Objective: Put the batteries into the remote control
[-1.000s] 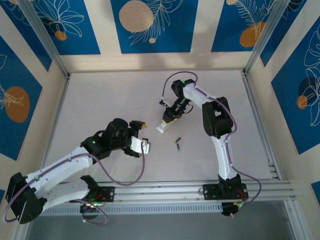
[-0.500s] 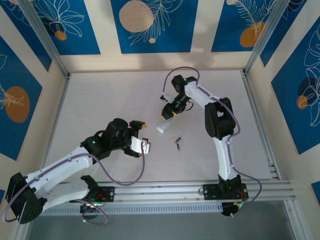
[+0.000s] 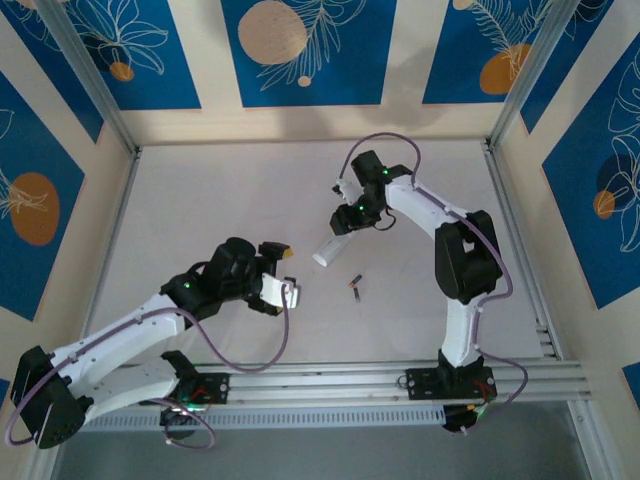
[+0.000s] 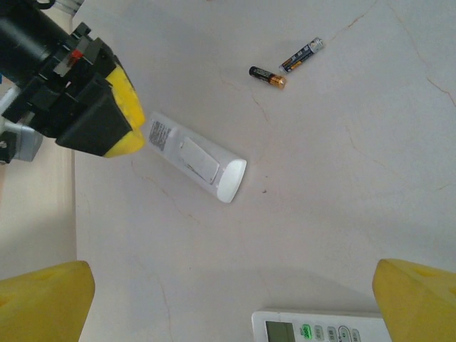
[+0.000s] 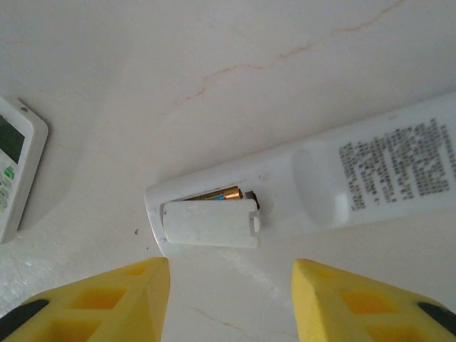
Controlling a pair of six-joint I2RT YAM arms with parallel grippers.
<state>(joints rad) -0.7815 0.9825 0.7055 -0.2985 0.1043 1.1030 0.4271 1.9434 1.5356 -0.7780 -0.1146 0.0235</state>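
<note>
Since the earlier frames, the right gripper (image 3: 343,224) has been drawn back from the white remote control (image 3: 328,250) and the elbow of that arm has been swung outward to the right. The left arm has not been moved.

In the right wrist view the two yellow fingers (image 5: 92,299) are seen spread apart with nothing between them. They are held over the far end of the remote control and do not touch it. The left gripper (image 4: 228,292) is also spread wide and nothing is grasped by it.

The back of the remote control is shown in the right wrist view. Its battery cover (image 5: 210,222) is slid partly aside, and one cell (image 5: 219,193) with a copper end is seen lying in the compartment. This detail cannot be made out from above. In the left wrist view two loose batteries (image 4: 268,76) are seen lying close together on the table, well apart from the remote control. A second remote (image 4: 320,329) with a display and buttons is seen at the lower edge, between the left fingers.

The table (image 3: 220,200) is white with faint thin veins. It is enclosed by beige walls carrying blue panels (image 3: 300,50) with orange circles and white leaf drawings, and by metal frame posts (image 3: 90,80).
</note>
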